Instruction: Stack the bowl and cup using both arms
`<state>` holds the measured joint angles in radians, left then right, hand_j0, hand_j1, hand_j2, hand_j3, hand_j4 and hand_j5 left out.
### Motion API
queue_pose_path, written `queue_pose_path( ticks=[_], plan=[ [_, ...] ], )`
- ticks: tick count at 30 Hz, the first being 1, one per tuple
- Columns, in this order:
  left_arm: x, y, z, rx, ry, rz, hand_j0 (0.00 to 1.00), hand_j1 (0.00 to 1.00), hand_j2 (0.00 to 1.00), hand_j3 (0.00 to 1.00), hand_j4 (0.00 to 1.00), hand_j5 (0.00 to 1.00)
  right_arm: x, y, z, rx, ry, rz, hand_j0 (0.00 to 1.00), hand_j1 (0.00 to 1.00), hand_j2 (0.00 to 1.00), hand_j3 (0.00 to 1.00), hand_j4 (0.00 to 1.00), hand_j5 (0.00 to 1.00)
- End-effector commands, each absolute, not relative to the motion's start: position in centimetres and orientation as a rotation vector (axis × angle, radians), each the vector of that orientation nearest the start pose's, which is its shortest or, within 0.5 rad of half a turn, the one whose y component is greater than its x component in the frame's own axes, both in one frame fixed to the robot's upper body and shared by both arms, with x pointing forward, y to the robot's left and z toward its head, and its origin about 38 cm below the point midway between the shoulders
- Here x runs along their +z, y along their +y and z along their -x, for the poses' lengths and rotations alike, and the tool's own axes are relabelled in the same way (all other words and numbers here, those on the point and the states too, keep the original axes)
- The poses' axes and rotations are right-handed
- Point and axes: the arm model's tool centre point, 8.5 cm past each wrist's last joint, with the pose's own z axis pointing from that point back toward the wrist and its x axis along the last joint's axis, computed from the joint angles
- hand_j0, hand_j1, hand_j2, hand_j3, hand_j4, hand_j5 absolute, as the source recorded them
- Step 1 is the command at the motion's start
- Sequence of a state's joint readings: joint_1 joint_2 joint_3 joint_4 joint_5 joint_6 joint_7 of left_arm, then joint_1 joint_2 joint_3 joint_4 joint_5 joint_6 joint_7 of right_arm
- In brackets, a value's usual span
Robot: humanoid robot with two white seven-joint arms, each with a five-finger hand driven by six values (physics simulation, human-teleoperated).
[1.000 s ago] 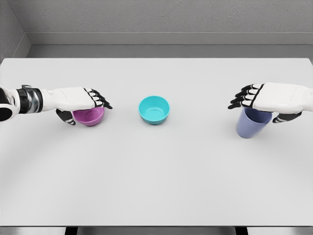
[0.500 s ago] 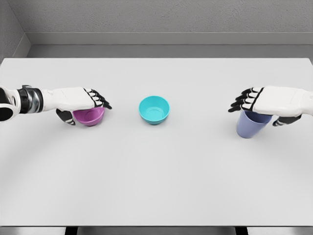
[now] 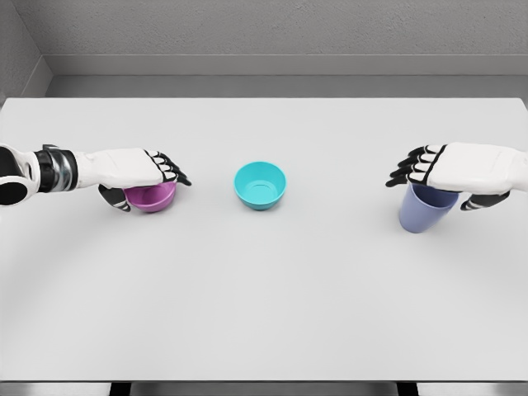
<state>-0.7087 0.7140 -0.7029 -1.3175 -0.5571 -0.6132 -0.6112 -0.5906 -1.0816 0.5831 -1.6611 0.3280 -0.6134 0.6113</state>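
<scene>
A purple bowl (image 3: 153, 198) stands on the left of the white table (image 3: 264, 305). My left hand (image 3: 150, 175) lies flat over its rim, fingers stretched out toward the centre and thumb curled low beside the bowl's left wall. A lavender-blue cup (image 3: 421, 216) stands at the right. Over its mouth hovers my right hand (image 3: 429, 172), fingers extended leftward, thumb down by the cup's right side. A teal bowl (image 3: 260, 185) sits between them, untouched. Each hand hides the top of the object under it.
The table's far edge meets a grey wall; its front edge runs along the bottom of the view. Wide bare surface lies in front of the three objects and between them.
My left thumb has tucked in closer to the purple bowl. The right hand has risen slightly and shifted a little right over the cup. Bowls and cup have not moved.
</scene>
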Motion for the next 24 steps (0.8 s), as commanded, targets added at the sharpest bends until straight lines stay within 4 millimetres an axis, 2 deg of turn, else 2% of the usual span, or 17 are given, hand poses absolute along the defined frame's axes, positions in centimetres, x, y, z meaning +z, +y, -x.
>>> queue_pose_path(
  ticks=[1,5,14,17,20,24],
  plan=[
    [17.4,28.3,-45.5,-2.251,-1.178,-0.387,0.86,0.86,0.86,0.86,0.86,0.86,25.8,-34.2,-38.6,2.281,-1.236,0.445,1.00,1.00,1.00,1.00,1.00,1.00],
    [17.3,28.4,-45.4,-2.249,-1.177,-0.385,0.73,0.73,0.73,0.73,0.73,0.73,25.8,-34.2,-38.6,2.282,-1.237,0.447,1.00,1.00,1.00,1.00,1.00,1.00],
    [17.4,28.2,-45.3,-2.252,-1.181,-0.383,0.70,0.70,0.70,0.70,0.70,0.70,26.0,-34.1,-38.7,2.282,-1.239,0.452,1.00,1.00,1.00,1.00,1.00,1.00],
    [17.7,28.1,-45.4,-2.254,-1.190,-0.386,0.65,0.65,0.65,0.65,0.65,0.65,26.0,-34.1,-38.7,2.282,-1.239,0.452,1.00,1.00,1.00,1.00,1.00,1.00],
    [18.2,27.8,-45.6,-2.253,-1.207,-0.393,0.65,0.65,0.65,0.65,0.65,0.65,26.0,-34.1,-38.7,2.282,-1.239,0.452,1.00,1.00,1.00,1.00,1.00,1.00],
    [20.9,24.4,-45.0,-2.320,-1.323,-0.414,0.65,0.65,0.65,0.65,0.65,0.65,26.0,-34.1,-38.7,2.282,-1.239,0.452,1.00,1.00,1.00,1.00,1.00,1.00]
  ],
)
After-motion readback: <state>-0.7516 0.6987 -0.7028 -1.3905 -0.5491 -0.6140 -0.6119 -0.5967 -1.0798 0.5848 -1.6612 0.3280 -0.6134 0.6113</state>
